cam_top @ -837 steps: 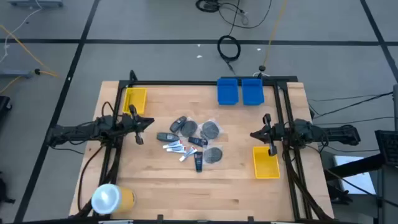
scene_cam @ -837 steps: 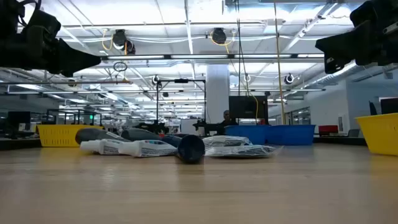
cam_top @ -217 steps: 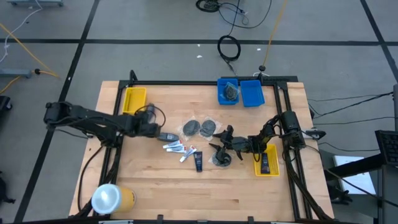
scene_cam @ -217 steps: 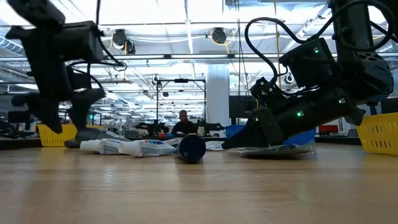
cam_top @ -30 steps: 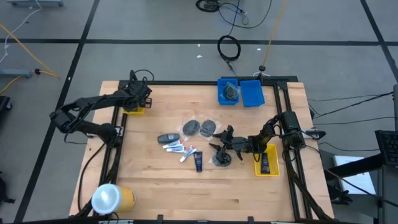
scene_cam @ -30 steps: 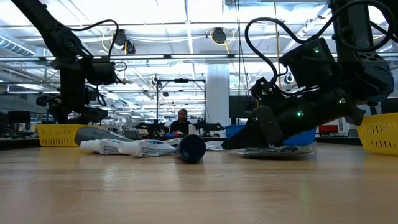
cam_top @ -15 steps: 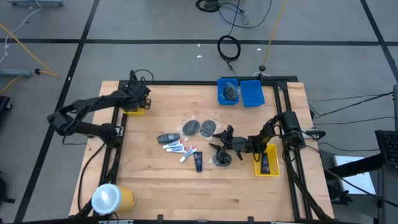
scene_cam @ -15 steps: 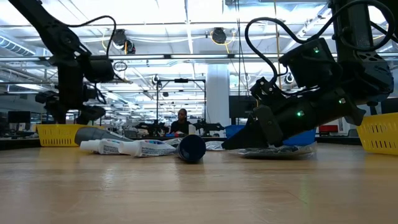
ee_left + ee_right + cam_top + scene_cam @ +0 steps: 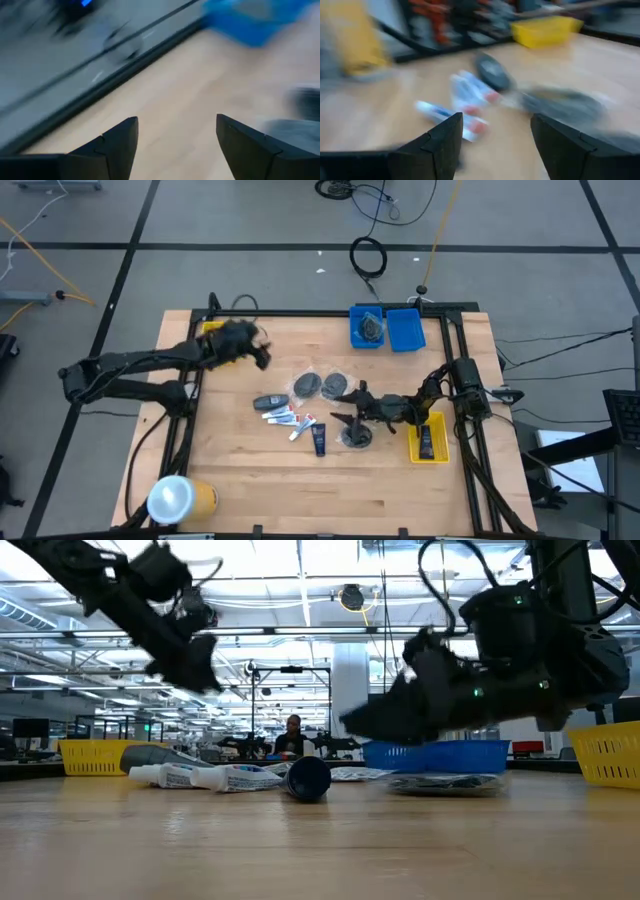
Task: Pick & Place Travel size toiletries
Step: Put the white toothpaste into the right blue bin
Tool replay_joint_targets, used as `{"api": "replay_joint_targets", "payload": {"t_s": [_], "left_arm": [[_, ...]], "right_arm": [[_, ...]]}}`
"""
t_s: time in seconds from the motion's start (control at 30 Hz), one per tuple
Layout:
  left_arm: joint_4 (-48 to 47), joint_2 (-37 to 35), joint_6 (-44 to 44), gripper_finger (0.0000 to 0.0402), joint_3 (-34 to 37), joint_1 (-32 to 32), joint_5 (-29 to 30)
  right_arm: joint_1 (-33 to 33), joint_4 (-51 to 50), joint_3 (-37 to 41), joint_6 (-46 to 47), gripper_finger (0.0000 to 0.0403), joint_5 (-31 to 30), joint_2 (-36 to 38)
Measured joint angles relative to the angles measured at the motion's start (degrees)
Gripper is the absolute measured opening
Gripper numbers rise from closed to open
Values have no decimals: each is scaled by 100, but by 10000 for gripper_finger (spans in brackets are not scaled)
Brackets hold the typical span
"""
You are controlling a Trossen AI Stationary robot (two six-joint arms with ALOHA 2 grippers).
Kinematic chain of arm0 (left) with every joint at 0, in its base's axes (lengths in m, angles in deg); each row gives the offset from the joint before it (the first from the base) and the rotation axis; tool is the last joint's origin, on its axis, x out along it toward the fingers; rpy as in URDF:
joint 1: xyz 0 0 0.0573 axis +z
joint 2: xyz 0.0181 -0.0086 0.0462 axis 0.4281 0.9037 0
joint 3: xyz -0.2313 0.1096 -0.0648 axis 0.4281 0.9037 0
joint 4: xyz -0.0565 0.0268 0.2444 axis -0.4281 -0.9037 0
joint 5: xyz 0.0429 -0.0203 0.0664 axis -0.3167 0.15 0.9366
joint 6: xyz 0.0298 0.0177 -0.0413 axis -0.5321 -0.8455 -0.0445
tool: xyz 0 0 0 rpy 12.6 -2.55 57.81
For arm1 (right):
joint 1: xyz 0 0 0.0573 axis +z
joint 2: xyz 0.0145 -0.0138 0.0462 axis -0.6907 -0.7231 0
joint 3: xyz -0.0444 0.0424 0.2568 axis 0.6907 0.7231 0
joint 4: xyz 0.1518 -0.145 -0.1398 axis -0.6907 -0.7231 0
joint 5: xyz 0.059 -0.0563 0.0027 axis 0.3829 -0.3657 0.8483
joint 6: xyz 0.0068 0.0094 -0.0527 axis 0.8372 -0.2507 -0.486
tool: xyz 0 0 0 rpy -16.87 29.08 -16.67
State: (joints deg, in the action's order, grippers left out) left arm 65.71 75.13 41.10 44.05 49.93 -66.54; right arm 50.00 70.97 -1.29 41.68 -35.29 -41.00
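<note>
The travel size toiletries lie mid-table: a dark bottle point(image 9: 268, 402), white tubes point(image 9: 286, 418), a second dark bottle point(image 9: 319, 440) and bagged grey discs point(image 9: 320, 385), with another disc point(image 9: 355, 437) nearer the right. My left gripper point(image 9: 260, 353) hangs open above bare wood, to the far left of the pile; its wrist view shows nothing between its fingers point(image 9: 120, 145). My right gripper point(image 9: 338, 406) is open too, raised above the table just right of the pile, over the bagged disc point(image 9: 440, 781) that lies flat on the wood.
Two blue bins point(image 9: 386, 327) stand at the far edge, one holding a bagged disc. A yellow bin point(image 9: 428, 438) at the right holds a dark bottle; another yellow bin point(image 9: 208, 330) sits far left behind my left arm. A big yellow roll point(image 9: 180, 498) lies near left.
My left gripper has swung from over the far-left yellow bin toward the table's middle, tipping as it went. My right gripper has risen off the bagged disc and shifted slightly left; the disc stays on the table.
</note>
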Motion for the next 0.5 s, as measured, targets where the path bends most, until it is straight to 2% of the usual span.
{"api": "replay_joint_targets", "payload": {"t_s": [0.1, 0.2, 0.3, 0.4, 0.5], "left_arm": [[716, 170, -701, 245, 0, -799, -418], [1050, 356, -1233, 236, 4, -1570, -828], [960, 594, -1369, 228, 0, -2248, -990], [753, 846, -1021, 222, 0, -2822, -908], [418, 1152, -525, 215, 3, -3318, -446]], "right_arm": [[-182, 167, -156, 159, 226, 1163, 136], [-343, -934, -737, 453, 226, 2132, 243], [-375, -2982, -1651, 282, 226, 2553, 246], [-310, -4846, -2613, -416, 226, 2556, 255], [-251, -5711, -3188, -984, 226, 2555, 259]]}}
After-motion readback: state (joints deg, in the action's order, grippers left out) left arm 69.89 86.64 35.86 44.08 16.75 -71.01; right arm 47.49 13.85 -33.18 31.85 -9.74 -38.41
